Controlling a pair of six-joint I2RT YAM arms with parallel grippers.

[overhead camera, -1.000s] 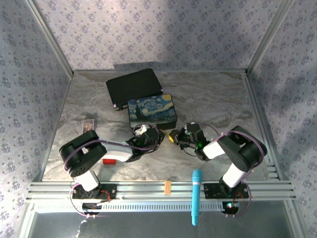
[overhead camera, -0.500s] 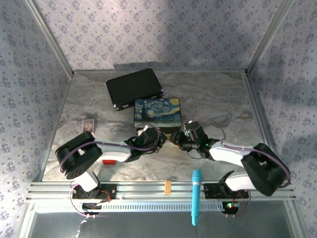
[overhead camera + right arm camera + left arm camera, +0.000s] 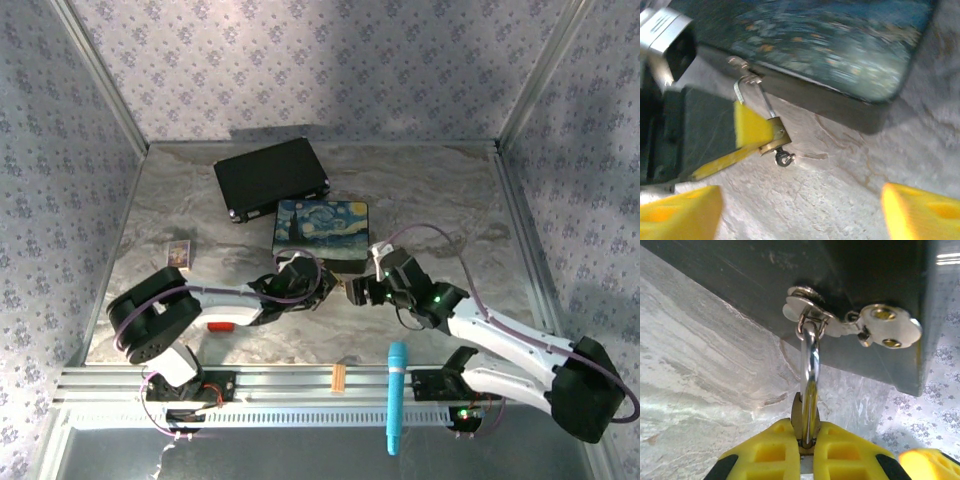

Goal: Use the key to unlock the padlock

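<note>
**A:** Starting at the left, what has the left gripper (image 3: 807, 444) got?

**B:** The padlock (image 3: 799, 416). Its yellow fingers (image 3: 771, 452) are pinched tight on the shackle, one on each side, just above the marble table (image 3: 700, 365).

**A:** And the shackle (image 3: 810, 365)?

**B:** It runs straight out from between the fingertips and hooks through the silver hasp (image 3: 812, 315) on the near wall of the painted box (image 3: 790, 270). The lock hangs off the box, right at the left gripper's tips.

**A:** Where's the key (image 3: 784, 159)?

**B:** The right wrist view shows a small silvery loop touching the underside of the brass body. It looks like the key's head, though it's too small and blurred to be sure.

**A:** Moving right, what about the right gripper (image 3: 800, 210)?

**B:** It's spread wide, with nothing between its fingers. The padlock lies ahead of it, nearer its left finger (image 3: 680, 212), apart from both. From above, it faces the left gripper at the box's near edge, close by.
</note>
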